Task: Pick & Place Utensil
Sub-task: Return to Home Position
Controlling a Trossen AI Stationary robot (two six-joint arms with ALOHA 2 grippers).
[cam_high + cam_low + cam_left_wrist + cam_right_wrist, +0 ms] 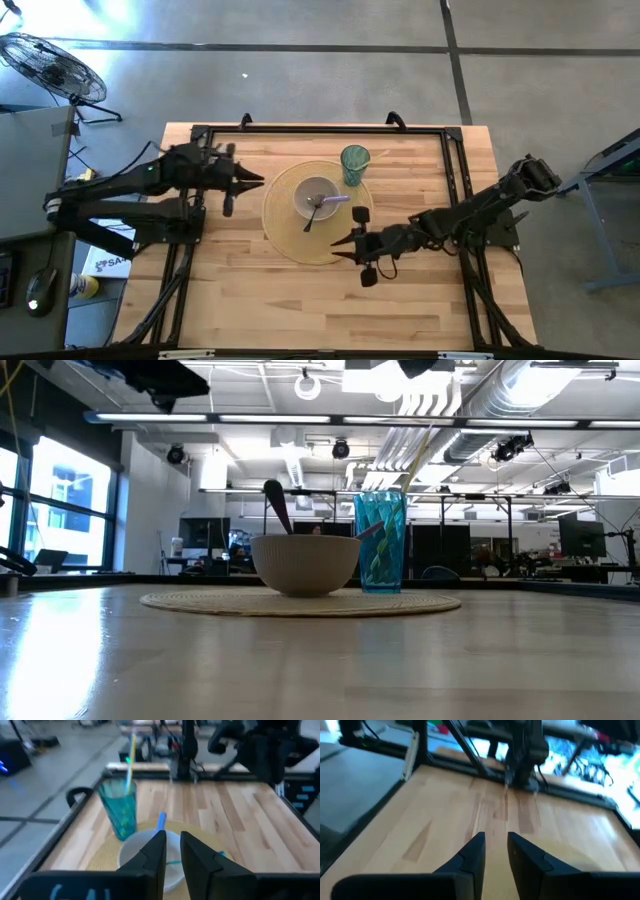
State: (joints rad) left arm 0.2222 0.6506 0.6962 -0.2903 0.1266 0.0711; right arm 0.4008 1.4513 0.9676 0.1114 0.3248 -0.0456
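Observation:
A white bowl [317, 196] stands on a round woven placemat [285, 225]. Two utensils, one with a purple handle and one with a dark handle, lie slanted in the bowl, resting on its rim; in the low view the dark handle [274, 503] sticks up above the bowl [304, 565]. A teal cup [354, 163] holding a straw stands on the mat's far edge. My left gripper [256, 181] is slightly open, left of the bowl, pointing at it. My right gripper [340, 246] is partly open over the mat's near right edge. Neither touches anything.
A black metal frame [455, 170] runs along the table's far, left and right sides. Bare wood lies near the table's near edge [300, 310]. In the left wrist view the cup [119, 810] and one utensil's blue handle [161, 820] lie ahead, with the right arm [260, 750] beyond.

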